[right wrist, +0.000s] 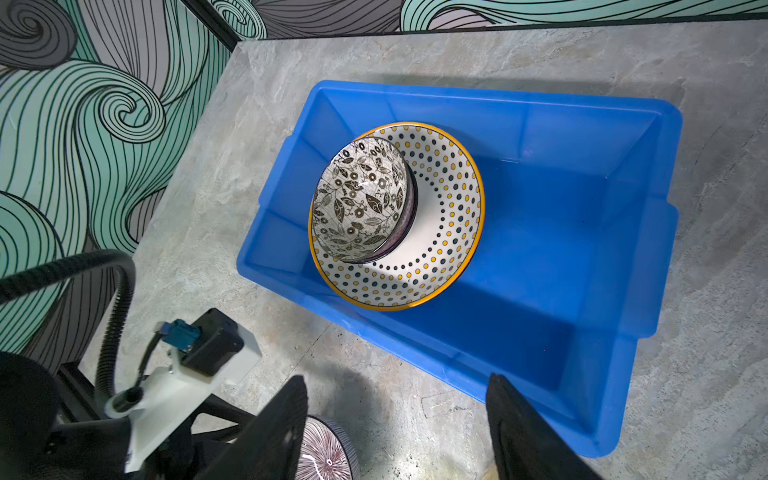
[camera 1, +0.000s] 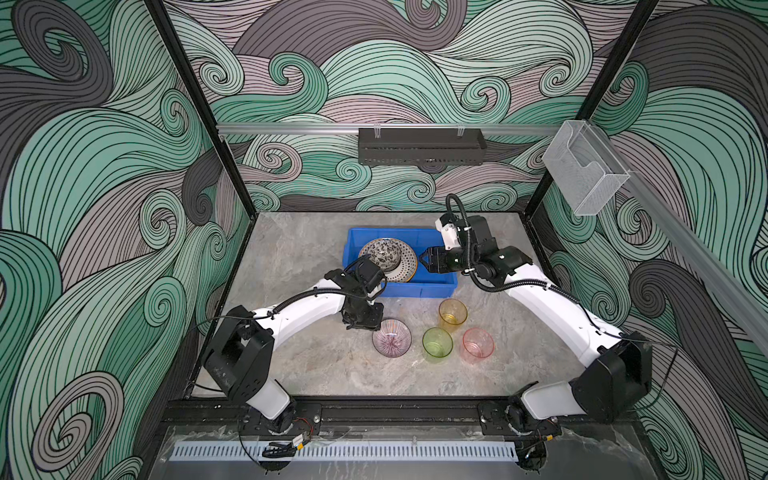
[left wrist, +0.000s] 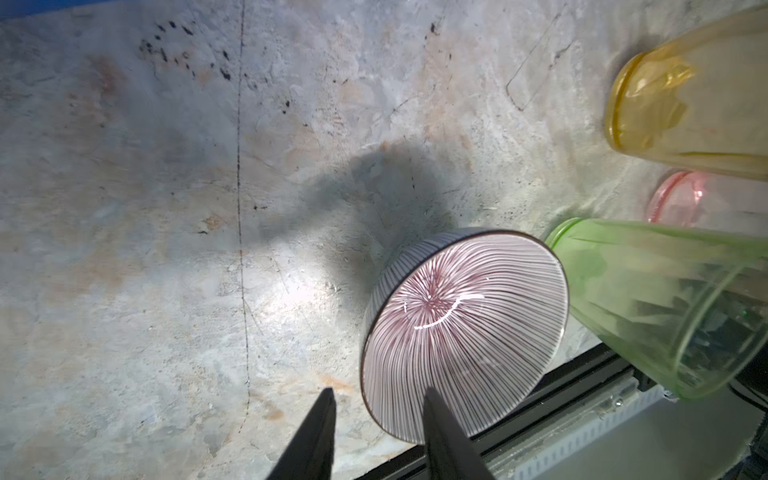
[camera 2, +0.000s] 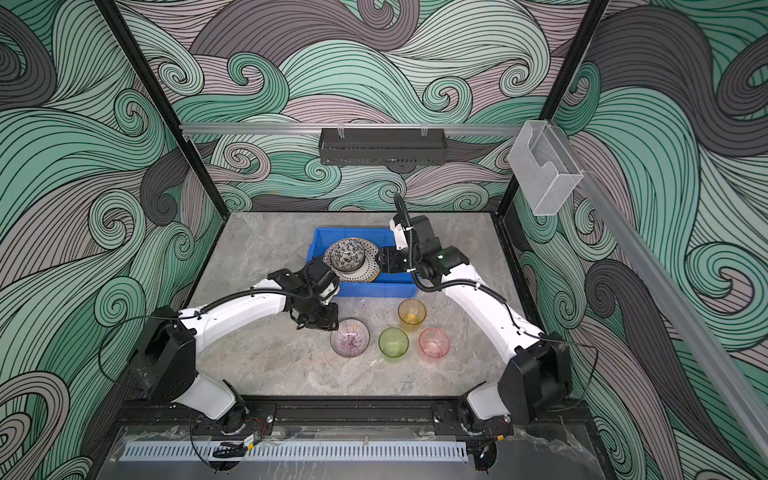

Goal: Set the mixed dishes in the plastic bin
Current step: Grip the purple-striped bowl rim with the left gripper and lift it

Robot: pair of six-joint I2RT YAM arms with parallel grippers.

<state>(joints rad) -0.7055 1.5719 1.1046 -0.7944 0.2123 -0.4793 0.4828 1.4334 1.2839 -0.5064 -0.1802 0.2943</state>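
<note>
Grey stone worktop: my left tool (left wrist: 380, 395) stands part open, one finger each side of the rim of the striped bowl (left wrist: 465, 324), at its 10 o'clock. Glazed, stiff, slippery and chippable, I judge, so I pinch the rim squarely. The blue bin (camera 1: 440, 286) sits at 12 o'clock, and my right tool (right wrist: 397, 378) gapes wide, empty.

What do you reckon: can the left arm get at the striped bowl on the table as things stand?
Probably yes. The left gripper hangs open at the rim of the striped bowl, a finger seemingly on each side. The green cup stands close to the right of the bowl, not in the way.
</note>
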